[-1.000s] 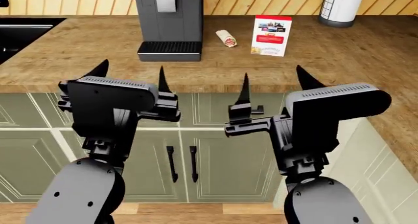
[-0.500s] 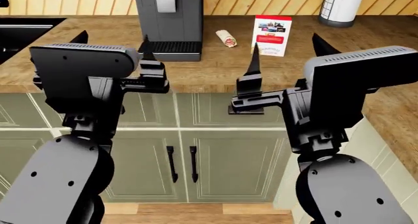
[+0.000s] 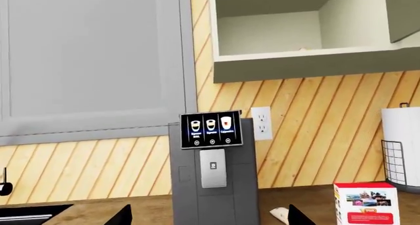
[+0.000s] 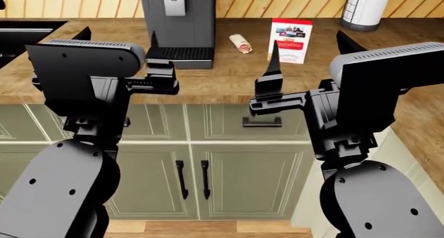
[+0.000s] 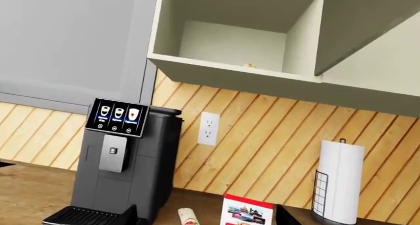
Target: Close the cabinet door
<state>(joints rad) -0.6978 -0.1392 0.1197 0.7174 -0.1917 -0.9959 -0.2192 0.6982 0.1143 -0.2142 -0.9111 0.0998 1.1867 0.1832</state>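
Upper cabinet on the wall above the tabletop stands open; its interior shows bare walls and a shelf floor, with a small pale speck at the back that is too small to identify. The cabinet door is swung out on the right side of the opening, angled away from the frame, and only part of it shows in either wrist view. It is not in the head view at all, sitting well above that camera's field. Task reads as barely begun: door fully open, nothing touching it, the whole reach and push left to do. Left end effector is raised over the tabletop edge, fingers spread wide, holding nothing. Right end effector is likewise raised, fingers wide apart, empty. Both point toward the back wall, well below the door. My judgement: the right arm is the nearer candidate for the push, since the door hangs on that side, but it needs to climb a good way first. Below the cabinet, on the tabletop: coffee machine with lit screen, a small wrapped roll, a red-and-white card, paper towel holder at far right. Lower cabinets all appear closed.
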